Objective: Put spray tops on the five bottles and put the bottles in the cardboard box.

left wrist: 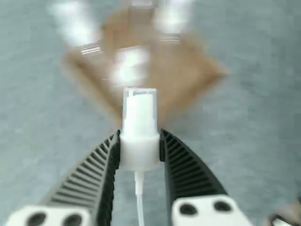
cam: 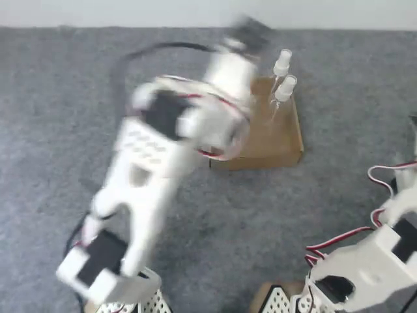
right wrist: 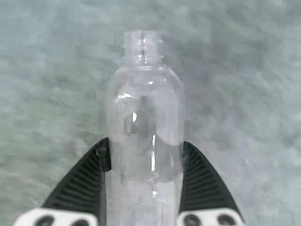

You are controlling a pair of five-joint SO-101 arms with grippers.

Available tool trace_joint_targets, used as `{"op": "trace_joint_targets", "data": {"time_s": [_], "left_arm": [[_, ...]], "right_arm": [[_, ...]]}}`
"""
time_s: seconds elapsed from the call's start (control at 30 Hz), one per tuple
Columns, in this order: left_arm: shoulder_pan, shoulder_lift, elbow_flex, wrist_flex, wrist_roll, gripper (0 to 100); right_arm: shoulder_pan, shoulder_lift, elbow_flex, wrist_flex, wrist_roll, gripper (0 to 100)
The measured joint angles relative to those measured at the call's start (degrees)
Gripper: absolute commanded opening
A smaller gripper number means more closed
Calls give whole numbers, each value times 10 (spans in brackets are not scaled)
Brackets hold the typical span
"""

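Left claw point(left wrist: 138, 136) around spray top point(left wrist: 139, 115)

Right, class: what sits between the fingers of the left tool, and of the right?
Left wrist view: a white spray top in the left tool. Right wrist view: a clear bottle, no top on, in the right tool.

Glossy clear plastic bottle point(right wrist: 143, 122), matt cardboard box point(cam: 273, 140).

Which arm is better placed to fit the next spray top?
Left, probably: the left tool grips a spray top, while the right tool holds an uncapped bottle.
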Motion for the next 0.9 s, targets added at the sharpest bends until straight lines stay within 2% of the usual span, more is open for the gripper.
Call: {"op": "trace_joint_targets", "data": {"time_s": [0.13,0.27,0.37,0.5,0.63,0.73,0.9], "left_arm": [[-123,-43,83,0,-47,13],[-199,-59,195,-1,-88,13],[-229,-83,291,-42,-105,13],[-244,-122,444,-139,-109,13],[-234,-127,588,-258,-108,46],[-228,-98,619,-323,-73,92],[-225,5,620,-379,-44,97]], "right_arm": [[-63,0,0,33,-2,6],[-120,0,0,35,-92,6],[-145,0,0,25,-160,6],[-168,0,0,18,-208,6],[-178,13,0,18,-218,6],[-177,38,-6,13,-219,6],[-177,54,-18,0,-221,6]]}}
